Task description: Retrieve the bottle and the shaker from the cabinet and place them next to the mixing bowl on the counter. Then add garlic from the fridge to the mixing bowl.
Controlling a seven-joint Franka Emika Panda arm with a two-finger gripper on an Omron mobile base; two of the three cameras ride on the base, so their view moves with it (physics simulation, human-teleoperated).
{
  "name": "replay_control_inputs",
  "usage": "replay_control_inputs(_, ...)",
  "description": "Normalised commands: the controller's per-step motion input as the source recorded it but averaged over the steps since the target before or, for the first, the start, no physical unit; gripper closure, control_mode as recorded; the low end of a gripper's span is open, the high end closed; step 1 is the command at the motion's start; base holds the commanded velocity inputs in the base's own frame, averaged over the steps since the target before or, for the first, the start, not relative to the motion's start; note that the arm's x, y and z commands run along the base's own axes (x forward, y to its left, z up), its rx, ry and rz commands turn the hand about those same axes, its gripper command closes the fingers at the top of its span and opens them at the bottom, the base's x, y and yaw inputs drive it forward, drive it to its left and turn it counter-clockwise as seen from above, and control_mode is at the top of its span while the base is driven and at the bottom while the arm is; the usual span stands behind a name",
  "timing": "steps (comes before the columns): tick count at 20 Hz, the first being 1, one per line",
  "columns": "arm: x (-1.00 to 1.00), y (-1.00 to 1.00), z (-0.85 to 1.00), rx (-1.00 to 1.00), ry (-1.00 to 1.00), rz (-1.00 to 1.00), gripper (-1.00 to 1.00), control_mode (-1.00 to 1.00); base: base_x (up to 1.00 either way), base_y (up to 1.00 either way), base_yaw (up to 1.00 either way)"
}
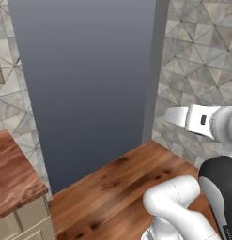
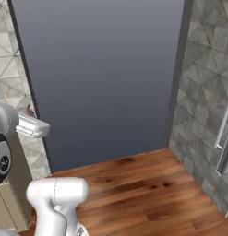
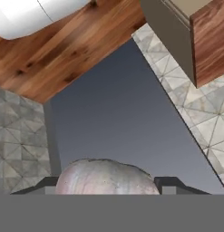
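A pale, mottled garlic bulb (image 3: 106,176) sits at the bottom of the hand view, between my two dark fingertips (image 3: 41,186). My gripper (image 3: 109,186) is shut on it. Beyond the garlic the hand view looks at a tall plain grey opening in the wall and the wooden floor (image 3: 63,50). In the left base view my white arm (image 1: 202,119) reaches in from the right, in front of the tiled wall.
The grey opening in the wall is straight ahead, also seen in the right base view (image 2: 101,78). A wood-topped counter (image 1: 14,173) stands at the left, with its corner in the hand view (image 3: 211,41). A metal handle (image 2: 224,138) hangs at the far right. Wooden floor (image 2: 143,193) lies ahead.
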Motion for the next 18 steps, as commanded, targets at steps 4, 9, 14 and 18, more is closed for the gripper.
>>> replay_control_inputs(4, 0.00, 0.00, 0.00, 0.00, 0.00, 0.00, 1.00, 1.00, -0.21, 0.49, 0.29)
replay_control_inputs(9, 0.00, 0.00, 0.00, 0.00, 0.00, 0.00, 1.00, 1.00, -0.20, 0.51, 0.27)
replay_control_inputs(14, 0.00, 0.00, 0.00, 0.00, 0.00, 0.00, 1.00, 1.00, -0.09, 0.67, 0.16)
replay_control_inputs(18, 0.00, 0.00, 0.00, 0.00, 0.00, 0.00, 1.00, 1.00, -0.05, 0.75, 0.09)
